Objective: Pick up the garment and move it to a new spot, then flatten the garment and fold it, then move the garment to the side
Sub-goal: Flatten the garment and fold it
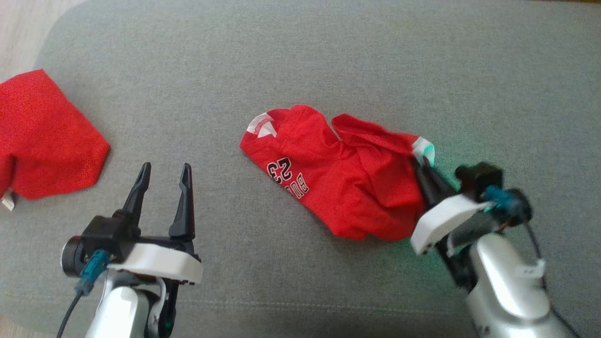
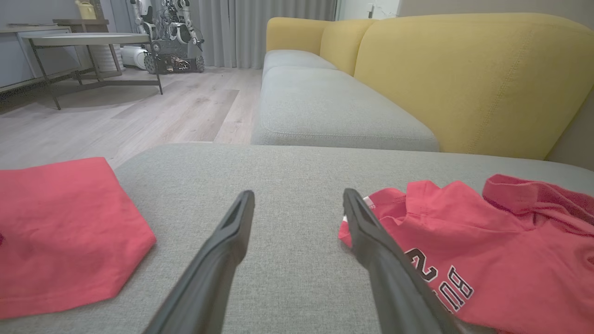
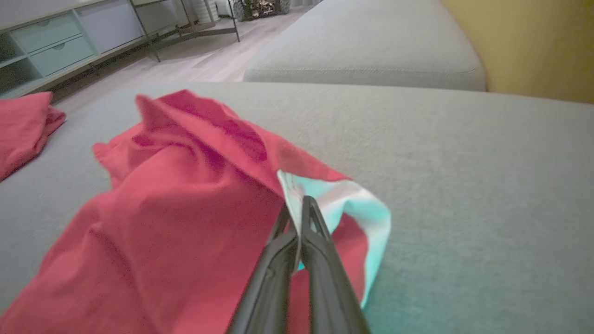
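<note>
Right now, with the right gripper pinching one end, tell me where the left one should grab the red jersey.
I'd take the red jersey at its white-trimmed edge, the end opposite the shut right gripper. Come in from the robot's left, low along the cushion: that edge lies nearest the left gripper, whose jaws stand open.

The light is soft and even. A green glow shines just beside the right pincer (image 3: 297, 211), where the cloth (image 3: 176, 222) looks blurry
</note>
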### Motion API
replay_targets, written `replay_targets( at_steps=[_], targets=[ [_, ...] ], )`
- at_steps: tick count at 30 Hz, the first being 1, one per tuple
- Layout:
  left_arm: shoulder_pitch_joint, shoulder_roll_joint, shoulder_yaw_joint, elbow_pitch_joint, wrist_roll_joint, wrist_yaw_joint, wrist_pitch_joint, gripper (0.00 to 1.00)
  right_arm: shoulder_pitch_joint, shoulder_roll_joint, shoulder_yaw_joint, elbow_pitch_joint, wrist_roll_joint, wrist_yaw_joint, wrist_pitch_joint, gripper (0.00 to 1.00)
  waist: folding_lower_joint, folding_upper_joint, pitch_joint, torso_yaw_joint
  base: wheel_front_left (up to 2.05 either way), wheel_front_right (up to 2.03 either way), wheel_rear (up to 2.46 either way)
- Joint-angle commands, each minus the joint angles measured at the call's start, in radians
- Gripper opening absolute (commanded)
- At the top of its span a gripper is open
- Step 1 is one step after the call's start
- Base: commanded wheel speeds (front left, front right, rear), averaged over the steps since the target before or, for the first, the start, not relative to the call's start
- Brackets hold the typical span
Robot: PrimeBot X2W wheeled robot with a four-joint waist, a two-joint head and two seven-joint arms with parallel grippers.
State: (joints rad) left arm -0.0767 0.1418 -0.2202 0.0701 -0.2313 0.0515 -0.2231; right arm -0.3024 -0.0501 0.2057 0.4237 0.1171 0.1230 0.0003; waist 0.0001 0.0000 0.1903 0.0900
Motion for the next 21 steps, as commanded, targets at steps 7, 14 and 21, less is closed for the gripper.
replay_targets(
  at_steps=[7,14,21],
  targets=[
    [-0.066,0.001,0.023,-0.02,-0.003,-0.008,-0.018,1.0,-0.168,-0.056,-0.135,0.001,-0.033,0.008,0.014,0.0,-0.0001,0.0,0.019,-0.009,0.0,0.0,0.0],
    [-0.091,-0.004,0.003,-0.007,-0.001,-0.02,-0.024,1.0,-0.283,-0.114,-0.288,0.151,-0.07,0.008,0.061,0.0,-0.0001,0.0,0.051,0.003,0.0,0.0,0.0],
    [-0.093,-0.006,-0.002,0.005,0.001,-0.017,-0.03,1.0,-0.334,-0.101,-0.363,0.268,-0.097,0.008,0.003,1.0,-0.0001,0.0,0.054,-0.002,0.0,0.0,0.0]
  ],
)
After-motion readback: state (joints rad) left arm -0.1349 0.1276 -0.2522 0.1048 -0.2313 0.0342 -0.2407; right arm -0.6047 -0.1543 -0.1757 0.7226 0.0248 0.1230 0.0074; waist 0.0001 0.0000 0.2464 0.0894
